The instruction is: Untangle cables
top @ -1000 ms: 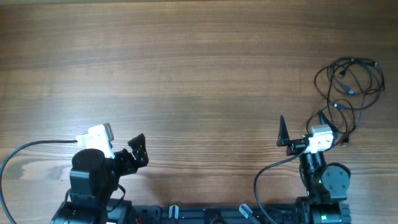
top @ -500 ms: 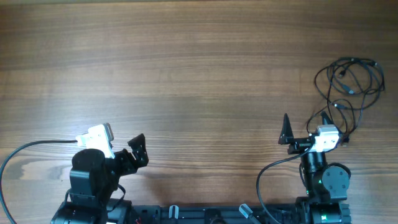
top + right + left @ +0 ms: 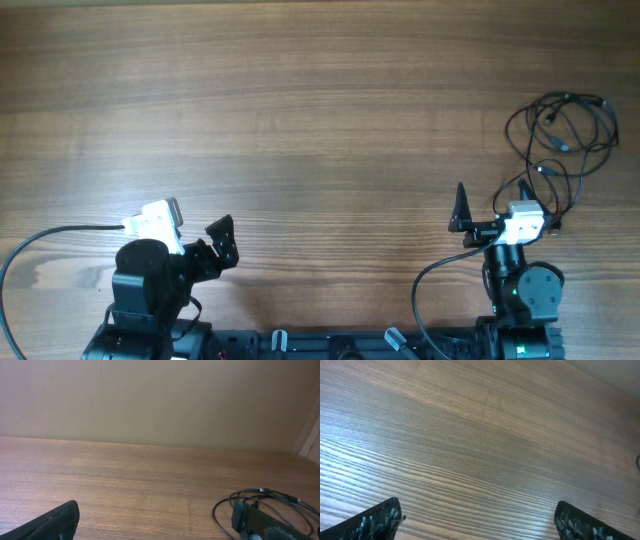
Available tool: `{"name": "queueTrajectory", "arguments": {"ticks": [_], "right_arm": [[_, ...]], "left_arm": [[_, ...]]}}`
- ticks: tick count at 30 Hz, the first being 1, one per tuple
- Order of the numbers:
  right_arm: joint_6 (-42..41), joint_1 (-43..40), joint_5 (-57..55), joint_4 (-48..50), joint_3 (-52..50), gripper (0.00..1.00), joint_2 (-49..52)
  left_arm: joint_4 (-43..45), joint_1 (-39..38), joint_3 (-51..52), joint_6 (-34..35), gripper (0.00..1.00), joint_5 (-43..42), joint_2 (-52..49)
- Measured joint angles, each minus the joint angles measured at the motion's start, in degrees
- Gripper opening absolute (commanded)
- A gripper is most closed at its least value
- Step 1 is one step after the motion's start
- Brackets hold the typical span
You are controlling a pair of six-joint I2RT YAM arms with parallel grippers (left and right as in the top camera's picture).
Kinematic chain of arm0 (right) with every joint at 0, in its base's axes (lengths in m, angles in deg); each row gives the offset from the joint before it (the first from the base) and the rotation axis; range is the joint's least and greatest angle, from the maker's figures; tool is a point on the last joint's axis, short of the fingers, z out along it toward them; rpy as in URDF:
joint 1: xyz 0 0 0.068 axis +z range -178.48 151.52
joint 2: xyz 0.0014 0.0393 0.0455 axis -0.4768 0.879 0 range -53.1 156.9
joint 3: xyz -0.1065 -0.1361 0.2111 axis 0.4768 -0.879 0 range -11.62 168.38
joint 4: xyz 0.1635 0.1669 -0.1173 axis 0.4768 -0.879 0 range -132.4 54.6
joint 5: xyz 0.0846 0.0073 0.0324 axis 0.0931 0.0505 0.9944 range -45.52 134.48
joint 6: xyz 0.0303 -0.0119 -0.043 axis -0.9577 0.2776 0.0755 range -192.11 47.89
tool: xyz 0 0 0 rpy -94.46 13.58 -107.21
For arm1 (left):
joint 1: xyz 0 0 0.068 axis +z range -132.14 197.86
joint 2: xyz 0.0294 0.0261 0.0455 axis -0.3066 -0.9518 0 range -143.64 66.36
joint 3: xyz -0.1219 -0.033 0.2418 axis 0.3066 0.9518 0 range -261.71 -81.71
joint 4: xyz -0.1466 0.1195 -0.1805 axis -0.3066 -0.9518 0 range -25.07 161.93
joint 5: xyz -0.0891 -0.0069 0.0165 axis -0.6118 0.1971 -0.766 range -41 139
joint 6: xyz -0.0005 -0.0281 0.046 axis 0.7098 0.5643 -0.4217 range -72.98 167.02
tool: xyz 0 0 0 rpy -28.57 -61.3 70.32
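Wood-grain desk (image 3: 300,120), brown, with two arms mounted at its near edge.

1. Cables (image 3: 560,147): thin black cords in loose overlapping loops at the far right of the desk, just beyond the right hand (image 3: 152,522). Nothing grips them. Their lay matches the earlier frames.
2. Right hand: fingers spread wide, nothing between them. It sits slightly further right than a second ago and has not changed over the last half second. Whether its outer finger touches a loop cannot be told.
3. Left hand (image 3: 477,522): fingers spread wide, holding nothing, well apart from the cables, in the same place as before.

Overhead alone shows both arms, the whole tangle and a thicker black wire (image 3: 40,240) trailing from the left arm. Right wrist view shows a plain beige wall (image 3: 160,400) behind the desk, with the nearest loops low at right. Left wrist view shows wood grain between two dark fingertips (image 3: 375,520).
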Motion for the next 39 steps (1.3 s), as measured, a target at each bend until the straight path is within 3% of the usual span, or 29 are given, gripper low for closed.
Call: {"name": "queueTrajectory", "arguments": {"ticks": [39], "right_arm": [[0.0, 0.0, 0.0, 0.0, 0.0, 1.00, 0.0]], "left_arm": [[-1.7, 0.8, 1.0, -0.3, 1.00, 0.3, 2.8]]}}
